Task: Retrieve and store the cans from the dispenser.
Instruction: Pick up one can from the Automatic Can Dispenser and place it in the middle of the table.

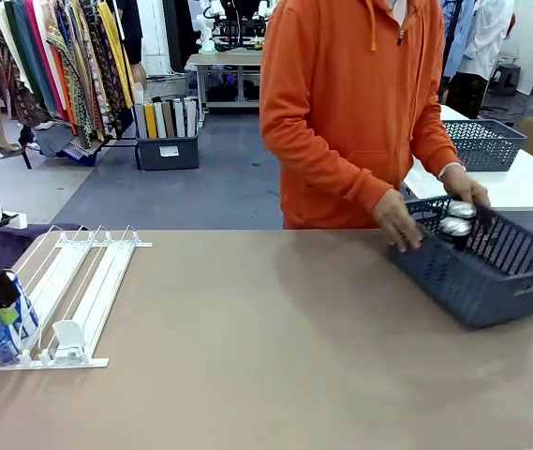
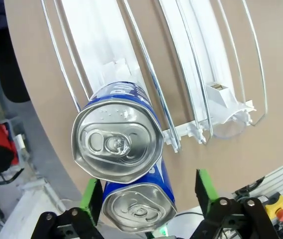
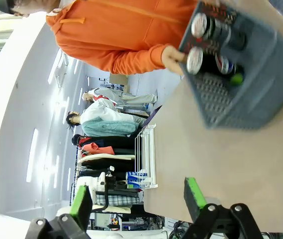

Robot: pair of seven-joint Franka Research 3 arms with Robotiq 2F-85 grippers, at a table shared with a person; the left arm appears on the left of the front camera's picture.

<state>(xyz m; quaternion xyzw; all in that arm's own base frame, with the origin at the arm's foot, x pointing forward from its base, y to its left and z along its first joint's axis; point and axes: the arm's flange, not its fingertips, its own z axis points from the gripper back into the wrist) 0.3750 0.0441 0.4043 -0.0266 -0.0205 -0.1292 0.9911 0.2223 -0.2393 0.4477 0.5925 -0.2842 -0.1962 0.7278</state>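
Straddling the end blue can (image 2: 137,211) in the dispenser's (image 2: 191,59) left lane with the left hand (image 2: 147,183), fingers apart, not yet clamped, likely to lift it clear of the rails. Right hand (image 3: 136,195) apart, empty, well away from the dispenser. Basket (image 1: 491,281) far from the dispenser, being moved by a person.

Tan table (image 1: 275,356), rack of bright garments (image 1: 69,56) (far left), 1 grey bin of boards (image 1: 168,150) beside it.
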